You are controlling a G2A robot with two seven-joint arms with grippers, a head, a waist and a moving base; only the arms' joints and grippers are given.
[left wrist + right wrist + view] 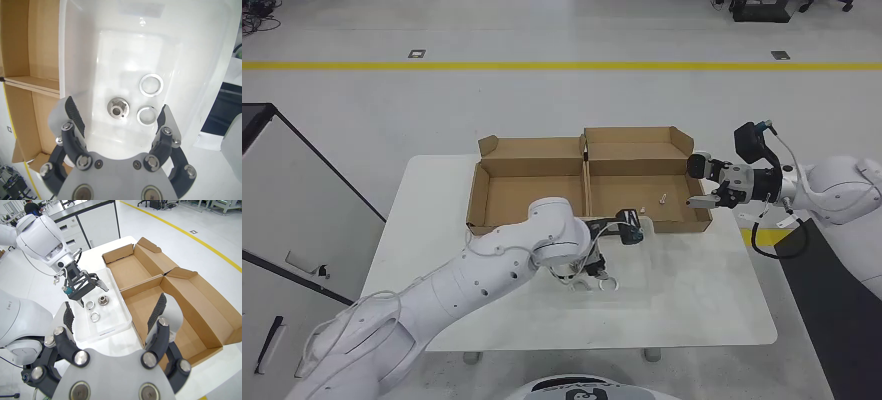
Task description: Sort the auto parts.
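Observation:
A clear plastic tray holds three metal parts: a flanged hub, a small ring beside it and a wider ring farther on. My left gripper hangs open just above the hub, its fingers either side of the hub and small ring, touching neither. From the right wrist view the left gripper stands over the hub and the two rings. My right gripper is open and empty at the right end of the cardboard box.
The box has two open compartments side by side behind the tray; two small pale parts lie in the right one. The white table has free room at the front right. A dark panel stands off the table's right edge.

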